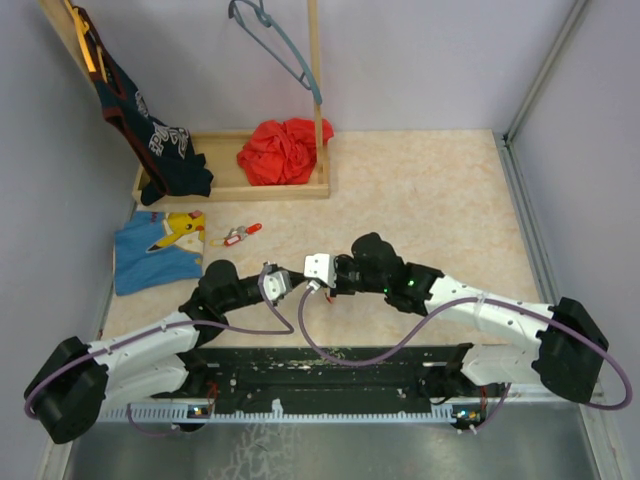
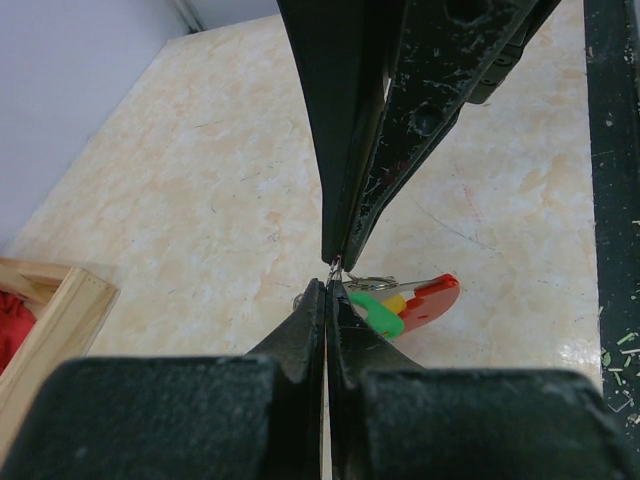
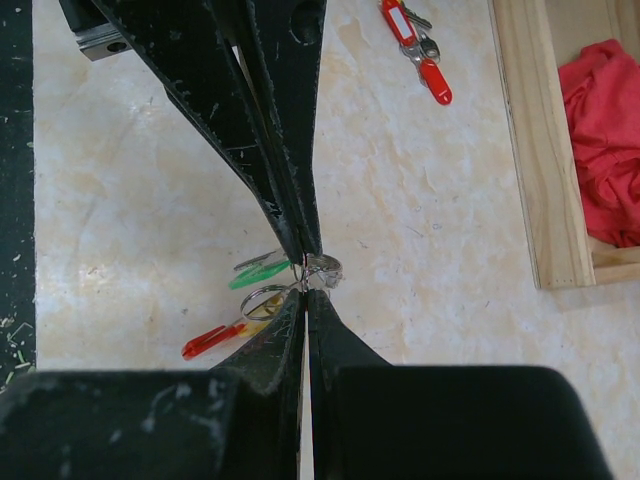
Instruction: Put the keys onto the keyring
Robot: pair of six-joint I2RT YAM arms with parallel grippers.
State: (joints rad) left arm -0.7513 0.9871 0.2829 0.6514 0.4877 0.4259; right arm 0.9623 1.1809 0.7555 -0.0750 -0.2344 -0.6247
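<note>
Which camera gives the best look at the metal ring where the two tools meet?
Right wrist: the metal ring shows clearly at the tips, coloured tags beside it. Left wrist shows only a thin arc by the tags. Top view: hidden between the left tool and right tool.

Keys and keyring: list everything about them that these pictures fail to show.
- Left wrist view: the keys show only coloured tags. Any blades are hidden behind the left fingers.
- Right wrist view: the keyring is too thin to tell whether the left or right fingers pinch it, or whether any key is threaded on.
- Top view: the keyring and most of the keys at the grippers are hidden beneath both arms' fingers.
</note>
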